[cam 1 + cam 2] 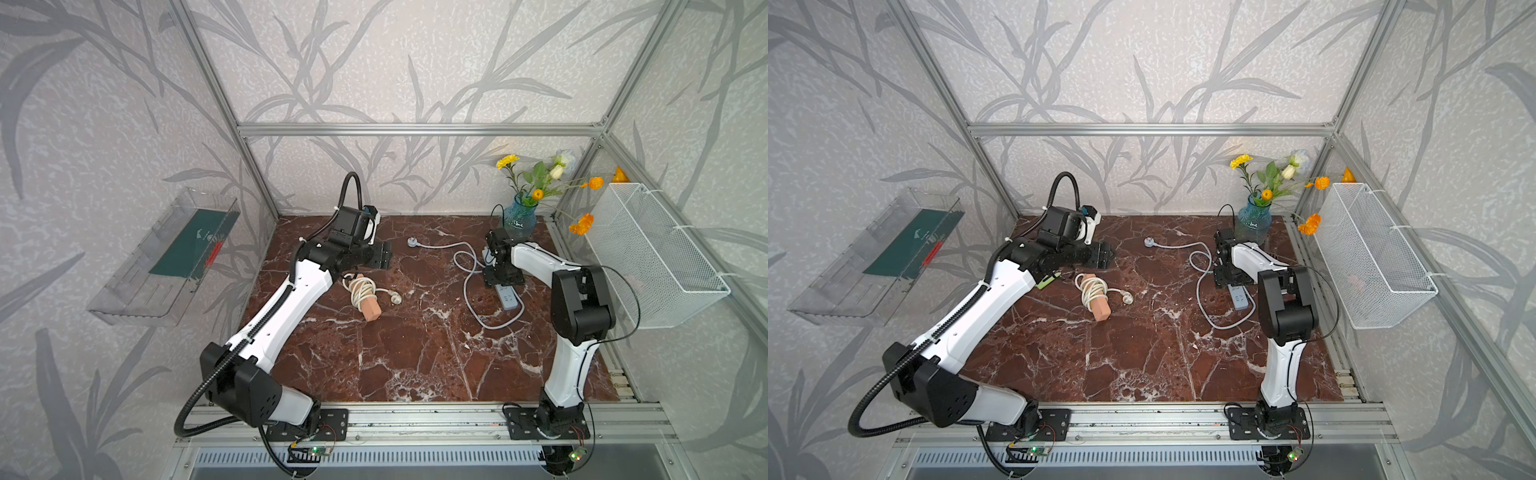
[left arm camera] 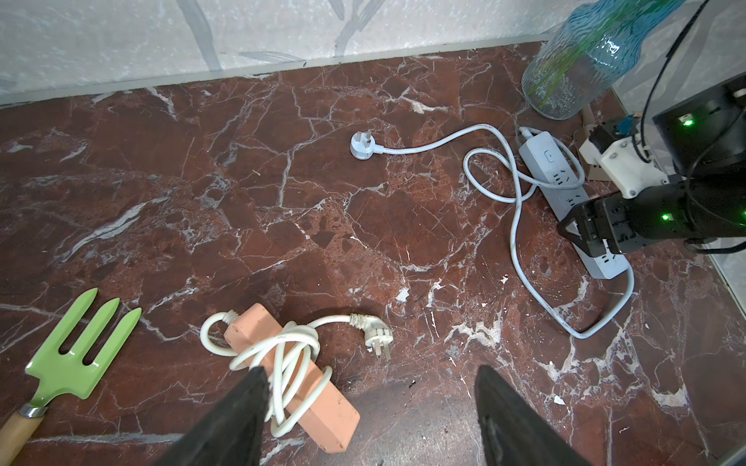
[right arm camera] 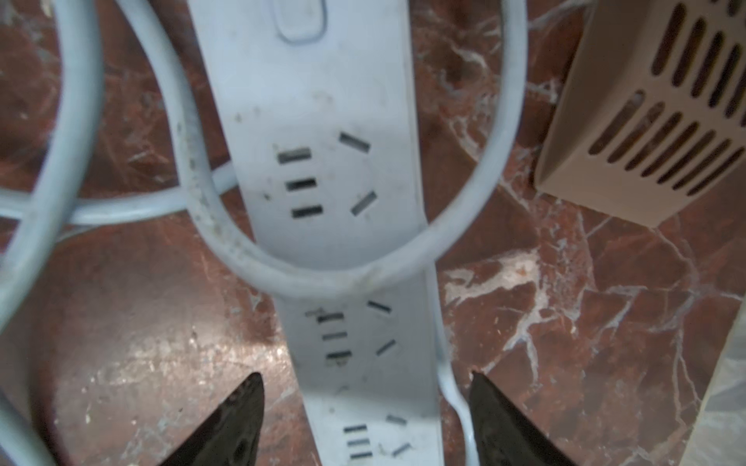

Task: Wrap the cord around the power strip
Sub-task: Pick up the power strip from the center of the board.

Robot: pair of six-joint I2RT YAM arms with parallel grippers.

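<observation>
A pale power strip (image 1: 509, 297) (image 1: 1241, 298) (image 2: 565, 189) lies flat at the right of the marble table. Its cord (image 1: 469, 266) (image 2: 512, 226) trails loose in loops, one loop (image 3: 226, 230) crossing the strip (image 3: 323, 101), and ends at a plug (image 1: 412, 242) (image 2: 359, 145) toward the back middle. My right gripper (image 3: 366, 375) (image 1: 500, 276) hangs over the strip, open, a finger on each side with gaps showing. My left gripper (image 2: 371, 369) (image 1: 384, 255) is open and holds nothing, above bare table near an orange power strip (image 2: 323, 399) (image 1: 370, 309) with white cord wound round it.
A blue glass vase (image 1: 519, 216) of flowers stands at the back right corner. A green hand fork (image 2: 84, 343) lies under the left arm. A beige slotted box (image 3: 646, 113) sits beside the pale strip. A white mesh basket (image 1: 648, 257) and a clear shelf (image 1: 166, 257) hang on the side walls.
</observation>
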